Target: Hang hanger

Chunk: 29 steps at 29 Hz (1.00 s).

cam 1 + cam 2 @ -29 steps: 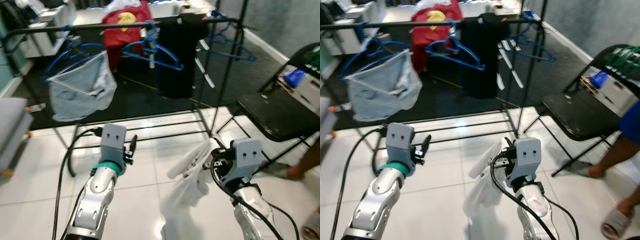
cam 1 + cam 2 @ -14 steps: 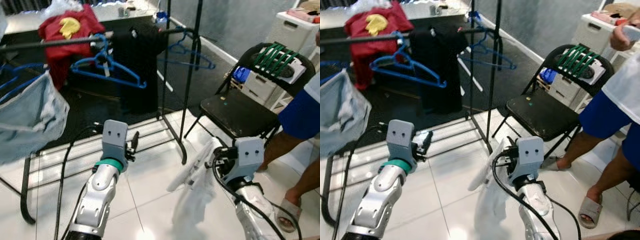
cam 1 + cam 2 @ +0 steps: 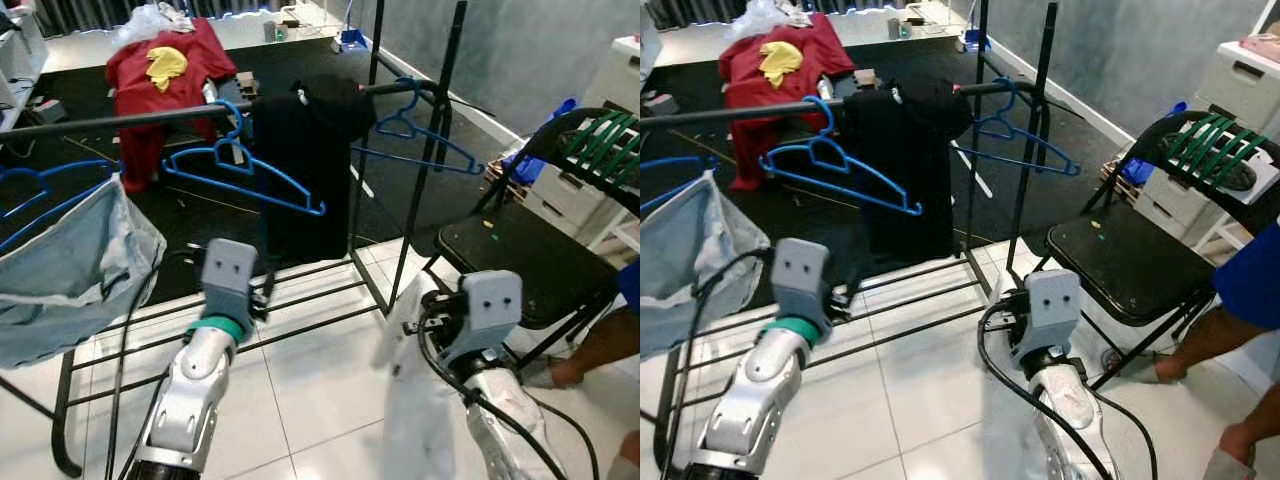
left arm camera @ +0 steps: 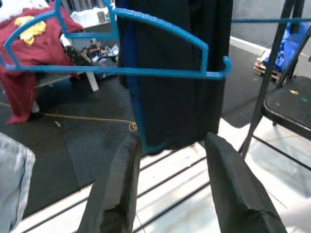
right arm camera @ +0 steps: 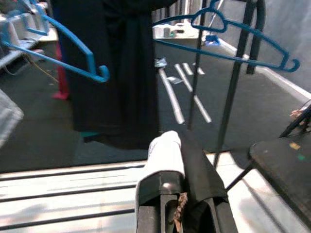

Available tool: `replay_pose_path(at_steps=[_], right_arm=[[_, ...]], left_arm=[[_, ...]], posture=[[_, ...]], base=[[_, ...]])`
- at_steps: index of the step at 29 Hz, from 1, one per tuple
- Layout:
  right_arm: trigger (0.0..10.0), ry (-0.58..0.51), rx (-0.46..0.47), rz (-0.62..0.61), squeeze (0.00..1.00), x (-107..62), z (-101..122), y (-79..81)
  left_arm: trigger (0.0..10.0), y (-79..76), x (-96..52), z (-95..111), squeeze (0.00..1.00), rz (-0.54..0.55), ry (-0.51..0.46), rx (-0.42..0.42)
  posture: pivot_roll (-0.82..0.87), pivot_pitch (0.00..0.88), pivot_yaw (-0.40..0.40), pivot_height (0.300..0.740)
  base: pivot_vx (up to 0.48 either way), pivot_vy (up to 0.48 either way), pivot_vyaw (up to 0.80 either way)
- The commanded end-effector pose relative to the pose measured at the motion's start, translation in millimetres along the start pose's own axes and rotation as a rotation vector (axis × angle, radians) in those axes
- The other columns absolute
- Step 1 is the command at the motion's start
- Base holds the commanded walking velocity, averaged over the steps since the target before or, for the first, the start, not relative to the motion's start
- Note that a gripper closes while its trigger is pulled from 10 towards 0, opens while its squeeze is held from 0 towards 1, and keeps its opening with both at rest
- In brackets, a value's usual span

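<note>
Change since earlier: camera has swung back toward the clothes rail; white garment still hangs down from the right gripper.
Right gripper: at 5 o'clock in the head view, fingers clamped on the white garment; a hanger inside it is probably there, but I cannot make it out.
Left gripper: at 7 o'clock, fingers spread wide, nothing between them, facing the black garment.
Rail: blue hanger at 11 o'clock, second blue hanger at 1 o'clock, grey garment at 9 o'clock.
Folding chair: at 3 o'clock, beside a person's leg.
</note>
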State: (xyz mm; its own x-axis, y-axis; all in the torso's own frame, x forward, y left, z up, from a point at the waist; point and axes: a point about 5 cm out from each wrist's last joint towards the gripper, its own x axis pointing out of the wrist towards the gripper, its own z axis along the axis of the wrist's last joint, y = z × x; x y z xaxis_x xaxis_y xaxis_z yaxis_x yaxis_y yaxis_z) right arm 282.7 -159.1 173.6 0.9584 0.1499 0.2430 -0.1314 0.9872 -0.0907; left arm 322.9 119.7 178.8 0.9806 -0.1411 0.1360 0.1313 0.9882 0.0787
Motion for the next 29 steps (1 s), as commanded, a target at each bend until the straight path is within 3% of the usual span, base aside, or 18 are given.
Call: replay_pose_path(at_steps=[1, 15, 22, 29], right_arm=[[10.0, -0.018, -0.006, -0.005, 0.0, -1.1, 2.7, -0.7], [10.0, -0.007, 0.016, 0.025, 0.0, -2.1, -1.2, 4.3], [10.0, 0.007, 0.014, 0.026, 0.0, -4.7, -5.2, 3.7], [10.0, 0.017, 0.014, 0.029, 0.0, -5.0, -8.2, 5.1]], left_arm=[[10.0, -3.0, -0.4, -1.1, 0.0, -0.006, 0.008, 0.0], [10.0, -6.6, -2.8, 8.9, 0.0, -0.037, 0.004, -0.04], [10.0, -23.8, -16.2, 12.4, 0.0, -0.153, 0.077, -0.147], [10.0, -33.4, -19.5, 17.4, 0.0, -0.197, 0.076, -0.15]], posture=[[-0.24, 0.11, 0.102, 0.74], [-0.23, 0.107, 0.101, 0.74], [-0.23, 0.111, 0.102, 0.74], [-0.22, 0.114, 0.103, 0.74]], base=[[0.48, 0.0, 0.72], [0.469, 0.0, 0.05], [0.0, 0.0, 0.0], [0.0, 0.0, 0.0]])
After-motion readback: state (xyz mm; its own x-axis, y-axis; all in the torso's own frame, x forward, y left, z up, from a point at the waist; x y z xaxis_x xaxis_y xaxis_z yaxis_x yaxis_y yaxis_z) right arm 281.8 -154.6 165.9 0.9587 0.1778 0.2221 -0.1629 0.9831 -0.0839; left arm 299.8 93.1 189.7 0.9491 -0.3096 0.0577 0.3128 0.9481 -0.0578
